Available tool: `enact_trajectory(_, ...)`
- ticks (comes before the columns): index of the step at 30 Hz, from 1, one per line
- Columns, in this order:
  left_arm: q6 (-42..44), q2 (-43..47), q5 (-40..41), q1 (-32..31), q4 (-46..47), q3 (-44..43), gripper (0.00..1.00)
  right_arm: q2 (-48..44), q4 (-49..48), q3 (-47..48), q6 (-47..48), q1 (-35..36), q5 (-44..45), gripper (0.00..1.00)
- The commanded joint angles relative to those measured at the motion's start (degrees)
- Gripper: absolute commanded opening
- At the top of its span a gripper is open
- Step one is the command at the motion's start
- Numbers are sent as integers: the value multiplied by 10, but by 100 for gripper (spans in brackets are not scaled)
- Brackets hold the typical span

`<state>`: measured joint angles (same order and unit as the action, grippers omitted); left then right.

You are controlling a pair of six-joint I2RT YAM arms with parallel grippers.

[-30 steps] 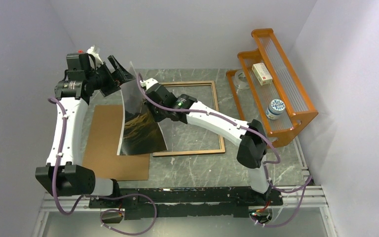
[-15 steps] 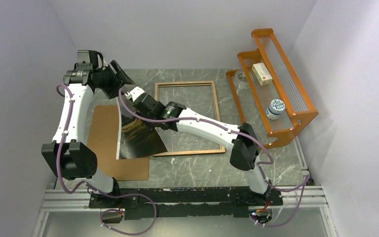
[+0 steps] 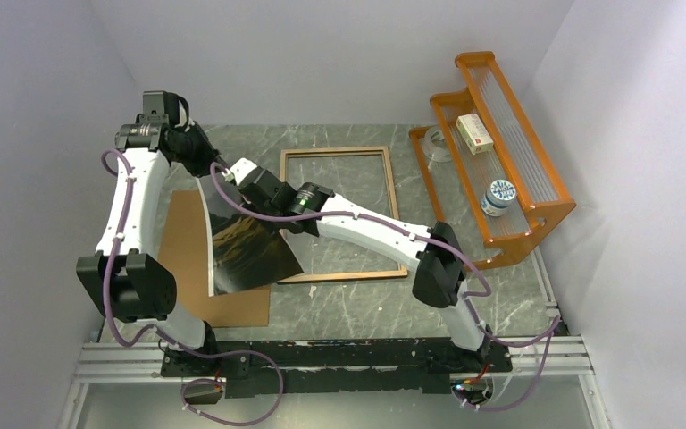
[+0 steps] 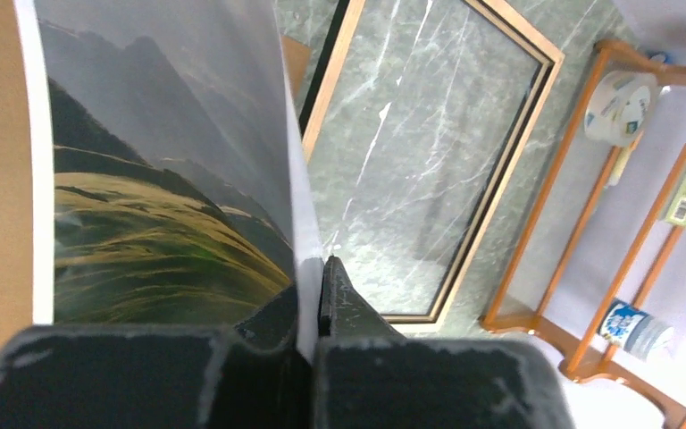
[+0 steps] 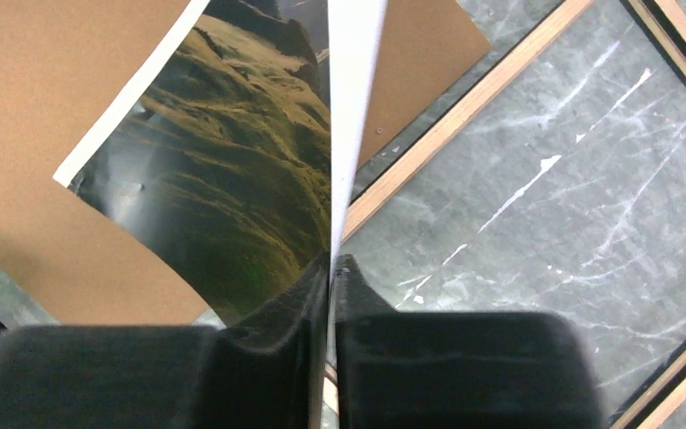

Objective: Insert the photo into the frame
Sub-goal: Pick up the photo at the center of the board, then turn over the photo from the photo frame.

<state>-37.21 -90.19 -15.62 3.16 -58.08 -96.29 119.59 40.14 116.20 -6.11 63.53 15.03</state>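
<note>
**Photo held up between both grippers, beside the frame**

We see the photo (image 3: 248,248) lifted off the table (image 3: 357,306) and pinched along its upper edge by both arms. The left gripper (image 4: 308,279) has its two fingers pressed together on the sheet's edge opposite the white margin, and the right gripper (image 5: 330,264) is likewise clamped on the edge of the paper — in each wrist view the sheet runs straight up out of the closed fingertips.

The sheet hangs curved, with its printed side of dark mountains and yellow-green hills facing the left arm and its plain white back turned toward the right. From above, its lower edge lies over the brown backing board (image 3: 183,264) and crosses the near-left corner of the frame (image 3: 332,151); we cannot tell whether that edge touches anything below.

The frame lies flat on the table to the right of the board, light-brown wood side up, with the grey marbled surface showing through its pane. The photo is not inside it.

Further right stands the orange rack (image 3: 549,213) — it holds a small white box (image 3: 474,132), a jar (image 3: 498,197) and a roll of tape (image 3: 436,143).
</note>
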Motion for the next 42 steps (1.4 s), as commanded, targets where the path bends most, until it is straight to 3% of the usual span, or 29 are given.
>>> enact_trajectory(1, 52, 3, -14, -3, -5, -43, 3, -20, -9, 22, 7, -1, -30, 29)
enact_trajectory(4, 102, 4, -50, -3, -7, -60, 3, -63, -49, -24, 10, -7, -74, 66)
enact_trajectory(6, 139, 4, -79, -3, -13, -77, 2, -116, -93, -67, -4, -20, -124, 79)
enact_trajectory(8, 178, 5, -113, -3, -23, -94, 3, -158, -132, -100, -24, -41, -185, 84)
enact_trajectory(13, 259, 20, -233, -3, -40, -149, 3, -261, -233, -183, -95, -119, -301, 86)
enact_trajectory(16, 265, 40, -331, -3, -22, -175, 3, -328, -304, -252, -147, -183, -318, 87)
enact_trajectory(20, 208, 76, -453, -17, 46, -190, 3, -391, -347, -300, -202, -257, -286, 88)
enact_trajectory(26, 36, 127, -548, -23, 230, -160, 3, -436, -316, -310, -209, -306, -191, 88)
enact_trajectory(29, 23, 120, -529, -22, 217, -172, 2, -449, -304, -319, -217, -319, -145, 87)
enact_trajectory(33, 101, 68, -452, -16, 79, -202, 3, -458, -288, -331, -221, -321, -73, 86)
enact_trajectory(38, 148, -18, -401, -12, 24, -127, 3, -465, -252, -343, -231, -321, -6, 85)
enact_trajectory(42, 186, -92, -396, -12, 50, -69, 3, -478, -242, -364, -231, -322, 11, 84)
